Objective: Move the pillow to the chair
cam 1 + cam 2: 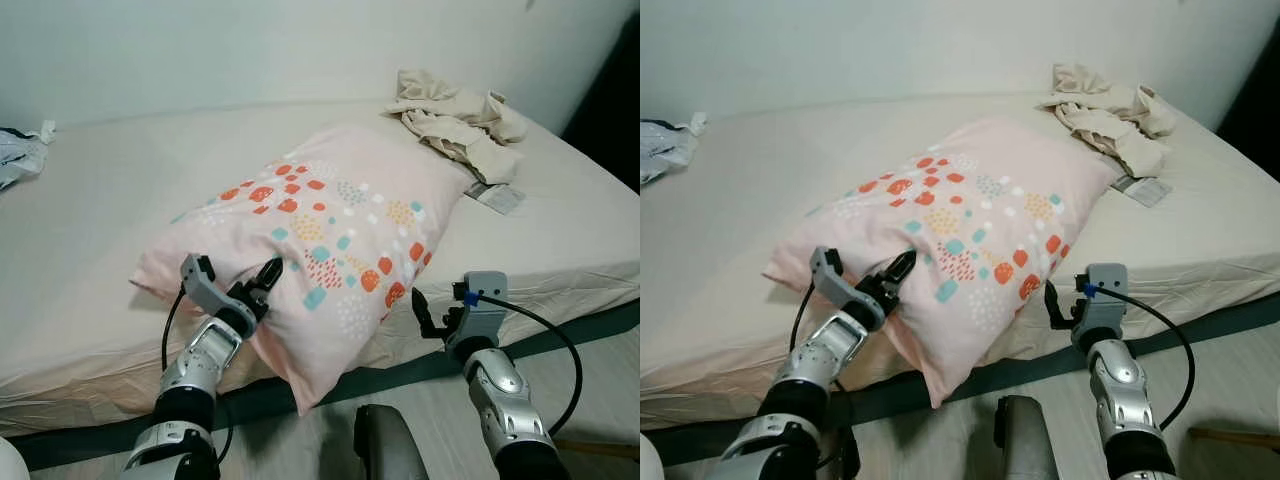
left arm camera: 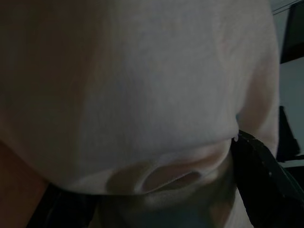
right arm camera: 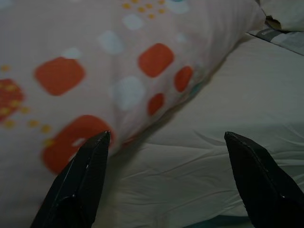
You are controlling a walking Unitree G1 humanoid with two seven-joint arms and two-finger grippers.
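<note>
Pillow lies diagonally on the bed, its near corner overhanging the mattress edge. I have my left gripper pressed into its near-left side; how far those fingers are parted, I can't tell. My right gripper sits spread wide and empty, just beside the pillow's right edge.

The pillow is pale pink, patterned with orange, teal, yellow and white blotches. The bed sheet is cream, and the crumpled cloth at the far right is beige. Both silver arms end in black fingers.
</note>
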